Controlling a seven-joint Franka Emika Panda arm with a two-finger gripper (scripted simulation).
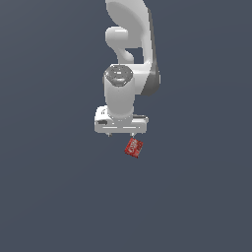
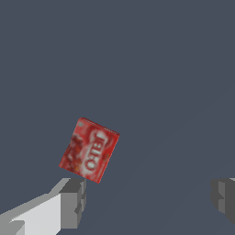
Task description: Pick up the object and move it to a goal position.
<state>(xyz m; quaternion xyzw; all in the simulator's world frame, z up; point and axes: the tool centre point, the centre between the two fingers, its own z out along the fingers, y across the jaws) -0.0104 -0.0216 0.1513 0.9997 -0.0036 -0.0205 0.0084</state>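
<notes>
One small red box (image 1: 134, 147) lies flat on the gray tabletop (image 1: 54, 197), turned at a slant. Your tool (image 1: 120, 134) hangs above it with its fingers (image 2: 73, 199) spread wide apart, holding nothing. You can see the box just beside one fingertip, not between them.

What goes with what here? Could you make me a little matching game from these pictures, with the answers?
Things:
1. red box
2. gripper
3. fingertips
4. floor

Descriptions:
A. grey pads
B. plain dark blue-grey
C. white lettering on its face
D. open, holding nothing

Pairs: 1-C, 2-D, 3-A, 4-B
</notes>
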